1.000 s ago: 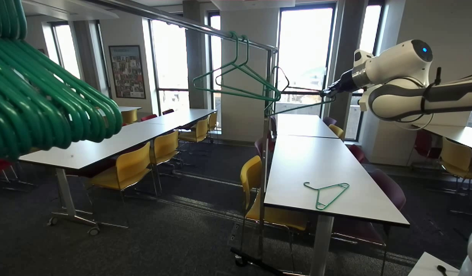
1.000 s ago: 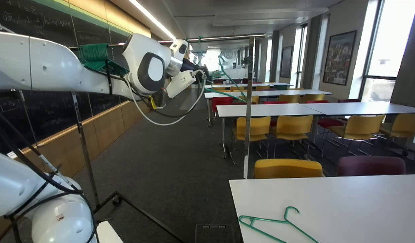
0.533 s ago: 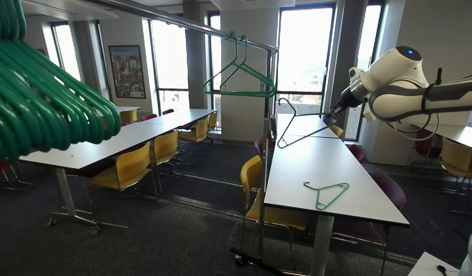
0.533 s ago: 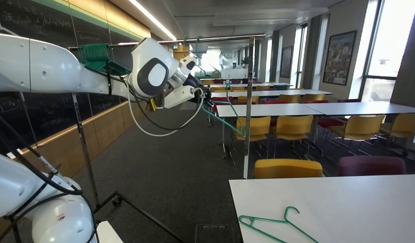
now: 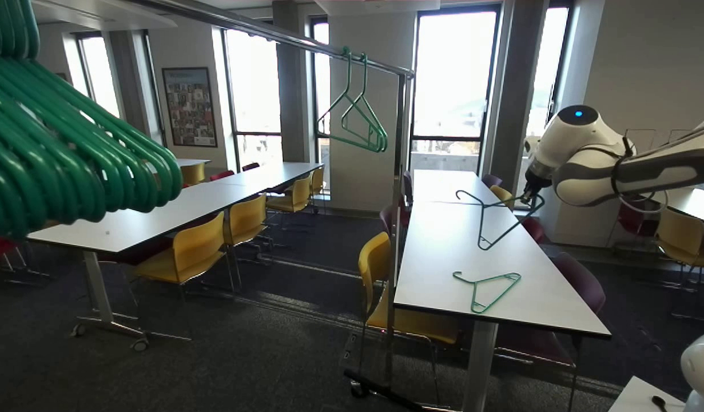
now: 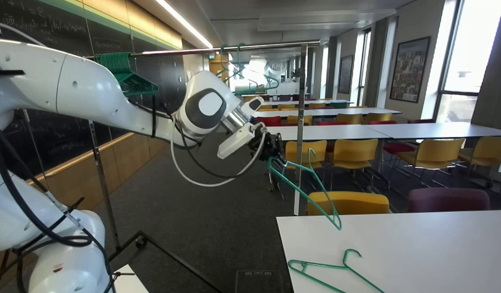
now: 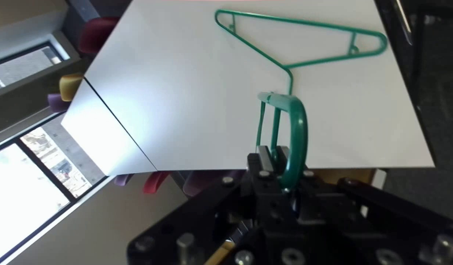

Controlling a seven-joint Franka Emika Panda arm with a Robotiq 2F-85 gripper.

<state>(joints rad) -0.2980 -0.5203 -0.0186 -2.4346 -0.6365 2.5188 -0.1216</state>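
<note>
My gripper [image 5: 526, 197] is shut on one end of a green hanger [image 5: 482, 223], above the white table [image 5: 443, 246]. In an exterior view the gripper [image 6: 280, 162] points down and the held hanger [image 6: 305, 196] slants down with its hook on the upper side. In the wrist view the jaws [image 7: 273, 156] pinch the hanger [image 7: 301, 132] near its curved end; its far part is foreshortened. Another green hanger [image 5: 500, 294] lies flat on the table below; it also shows in an exterior view [image 6: 323, 265] and the wrist view [image 7: 303, 23].
A metal rack rail [image 5: 243, 26] with a post [image 5: 396, 229] stands beside the table. Two green hangers [image 5: 352, 143] hang from it, and a dense bunch [image 5: 83, 154] hangs farther along. Yellow chairs [image 5: 377, 257] and purple chairs [image 5: 580, 280] line the table.
My gripper has lowered and moved away from the rack with its hanger, which was beside the rack's two hangers. Those two have swung. The hanger on the table has not moved.
</note>
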